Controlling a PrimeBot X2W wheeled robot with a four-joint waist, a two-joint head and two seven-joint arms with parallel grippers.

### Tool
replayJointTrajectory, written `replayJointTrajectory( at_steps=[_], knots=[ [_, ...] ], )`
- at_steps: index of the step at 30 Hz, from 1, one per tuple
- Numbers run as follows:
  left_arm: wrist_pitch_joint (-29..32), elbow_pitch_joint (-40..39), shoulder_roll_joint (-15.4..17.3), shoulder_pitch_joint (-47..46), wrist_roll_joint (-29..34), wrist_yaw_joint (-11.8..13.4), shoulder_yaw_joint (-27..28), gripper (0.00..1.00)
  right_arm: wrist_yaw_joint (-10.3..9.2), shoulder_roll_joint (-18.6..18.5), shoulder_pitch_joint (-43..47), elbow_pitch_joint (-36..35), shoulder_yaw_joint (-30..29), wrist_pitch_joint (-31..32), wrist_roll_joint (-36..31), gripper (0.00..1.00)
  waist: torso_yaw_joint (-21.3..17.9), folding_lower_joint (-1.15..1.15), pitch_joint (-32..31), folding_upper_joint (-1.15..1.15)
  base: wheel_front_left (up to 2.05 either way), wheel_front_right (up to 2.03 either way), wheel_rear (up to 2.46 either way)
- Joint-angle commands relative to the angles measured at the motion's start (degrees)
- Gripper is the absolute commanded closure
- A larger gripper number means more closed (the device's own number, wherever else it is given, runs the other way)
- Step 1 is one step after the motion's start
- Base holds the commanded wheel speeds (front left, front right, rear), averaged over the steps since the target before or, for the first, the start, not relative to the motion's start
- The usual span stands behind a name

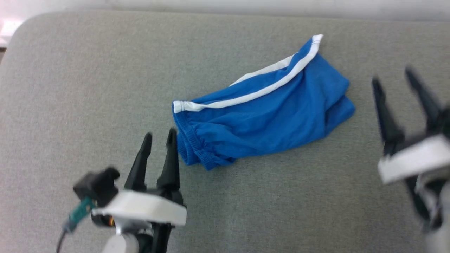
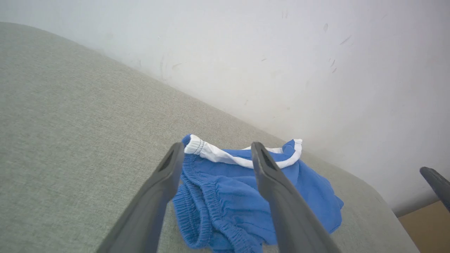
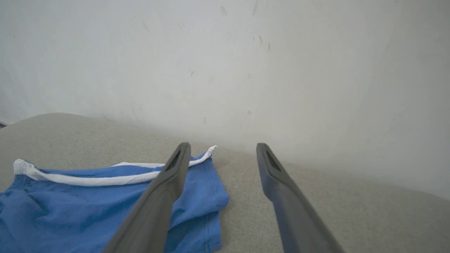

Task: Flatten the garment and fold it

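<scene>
Head: we see shorts [image 1: 260, 116] crumpled mid-pad [image 1: 70, 88]. The waistband is just beside the left gripper [image 1: 160, 133], which is released. The right gripper [image 1: 393, 76] is spread, blurred, near the right edge. Left wrist: wall [image 2: 281, 52] behind the far edge. Right wrist: hem end under one finger.

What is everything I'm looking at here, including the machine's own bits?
shorts: one, bright blue with white stripes, lying rumpled mid-surface, elastic waistband at the left end.
padded surface: one, grey fabric, under everything.
wall: one, white and scuffed, behind the surface.
left claw: one, dark fingers, open, beside the waistband, holding nothing.
right claw: one, dark fingers, open, off the shorts' right end, holding nothing.
</scene>
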Motion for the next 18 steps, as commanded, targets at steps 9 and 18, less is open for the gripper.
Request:
replayJointTrajectory(
  at_steps=[9, 18],
  knots=[
    [-8.98, 8.62, -1.07, 5.72, 6.3, 1.8, 0.14, 0.0, -0.04, 12.29, 15.84, -6.41, -6.09, -9.23, -7.83, 0.0, -1.86, 0.01, -4.0, 0.0, 0.0, 0.0, 0.0],
    [-1.0, 9.94, -0.8, 0.15, 7.03, 1.63, -3.05, 0.0, -0.04, 12.99, 16.2, -8.17, -5.51, -9.3, -10.54, 0.0, -1.99, 0.01, -4.42, 0.0, 0.0, 0.0, 0.0]
  ],
)
